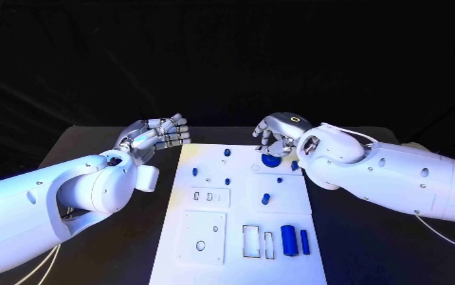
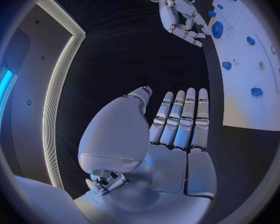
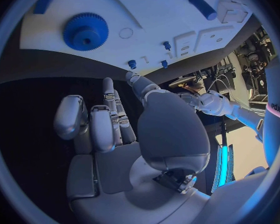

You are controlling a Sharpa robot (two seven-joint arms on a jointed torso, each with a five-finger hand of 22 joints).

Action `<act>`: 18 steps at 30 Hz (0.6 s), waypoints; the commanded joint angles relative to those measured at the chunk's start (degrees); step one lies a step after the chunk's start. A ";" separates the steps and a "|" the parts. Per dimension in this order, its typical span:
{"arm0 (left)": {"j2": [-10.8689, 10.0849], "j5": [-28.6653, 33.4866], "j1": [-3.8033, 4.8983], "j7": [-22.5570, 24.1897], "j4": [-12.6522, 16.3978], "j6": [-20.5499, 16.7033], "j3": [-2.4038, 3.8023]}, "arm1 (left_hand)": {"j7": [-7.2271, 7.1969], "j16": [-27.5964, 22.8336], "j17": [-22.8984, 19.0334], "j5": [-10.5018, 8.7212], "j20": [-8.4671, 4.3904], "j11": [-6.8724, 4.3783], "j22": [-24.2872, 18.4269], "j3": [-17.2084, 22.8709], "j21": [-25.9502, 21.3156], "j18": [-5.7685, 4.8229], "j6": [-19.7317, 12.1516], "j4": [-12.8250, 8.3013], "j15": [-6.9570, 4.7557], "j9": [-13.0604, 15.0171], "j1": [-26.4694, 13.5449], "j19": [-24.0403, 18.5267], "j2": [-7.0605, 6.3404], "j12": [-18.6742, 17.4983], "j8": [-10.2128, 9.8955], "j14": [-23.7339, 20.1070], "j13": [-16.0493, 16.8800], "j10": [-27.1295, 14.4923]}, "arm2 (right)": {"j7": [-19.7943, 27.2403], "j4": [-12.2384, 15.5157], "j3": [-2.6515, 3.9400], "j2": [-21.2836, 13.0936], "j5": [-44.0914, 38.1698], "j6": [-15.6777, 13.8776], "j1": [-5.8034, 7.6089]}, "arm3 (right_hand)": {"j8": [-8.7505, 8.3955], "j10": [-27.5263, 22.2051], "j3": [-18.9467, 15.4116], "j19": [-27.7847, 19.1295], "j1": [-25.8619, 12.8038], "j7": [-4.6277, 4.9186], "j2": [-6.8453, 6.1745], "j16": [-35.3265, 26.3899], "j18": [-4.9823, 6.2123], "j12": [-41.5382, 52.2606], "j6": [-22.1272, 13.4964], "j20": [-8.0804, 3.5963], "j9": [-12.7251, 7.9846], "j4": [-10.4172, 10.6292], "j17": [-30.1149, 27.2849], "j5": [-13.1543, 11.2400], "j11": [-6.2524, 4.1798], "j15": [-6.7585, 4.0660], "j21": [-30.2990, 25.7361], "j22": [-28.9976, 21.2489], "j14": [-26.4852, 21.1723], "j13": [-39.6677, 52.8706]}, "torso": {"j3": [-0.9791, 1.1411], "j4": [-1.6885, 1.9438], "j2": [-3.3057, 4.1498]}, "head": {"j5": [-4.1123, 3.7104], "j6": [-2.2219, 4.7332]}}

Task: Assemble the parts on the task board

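Observation:
The white task board (image 1: pixel 237 232) lies in the middle of the black table. A blue gear (image 1: pixel 271 160) sits flat near its far right corner, also seen as the gear (image 3: pixel 85 31) and the gear (image 2: pixel 216 29). My right hand (image 1: pixel 280 133) hovers just beyond and above the gear, its fingers loosely bent downward and nothing in them; the same right hand (image 2: pixel 180 17) appears apart from the gear. My left hand (image 1: pixel 156 133) floats off the board's far left edge, fingers straight and side by side, palm empty (image 2: pixel 177 129).
Two blue cylinders (image 1: pixel 289 240) lie side by side near the board's front right. Small blue pegs (image 1: pixel 265 199) stand scattered over the board's middle and far part. Rectangular slots (image 1: pixel 251 241) and a raised plate (image 1: pixel 204 235) occupy the near part.

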 commanded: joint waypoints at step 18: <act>0.67 0.10 0.08 0.00 -1.00 1.79 0.04 | 1.50 -0.36 -0.07 -0.14 -0.02 0.06 -0.10 0.15 -0.27 0.36 -0.43 -0.21 0.42 -0.01 0.53 0.26 -0.06 -0.03 -0.32 0.07 -0.08 -0.37 | -3.31 1.14 0.05 -4.68 4.22 8.84 0.02 | -0.14 -1.29 -6.92 -0.31 1.03 0.21 -0.86 -0.01 -0.18 1.33 -3.07 0.66 0.20 4.70 -0.46 1.33 0.59 0.24 -1.04 -0.63 1.21 2.09 | 0.25 -0.85 -0.73 | -0.32 -0.23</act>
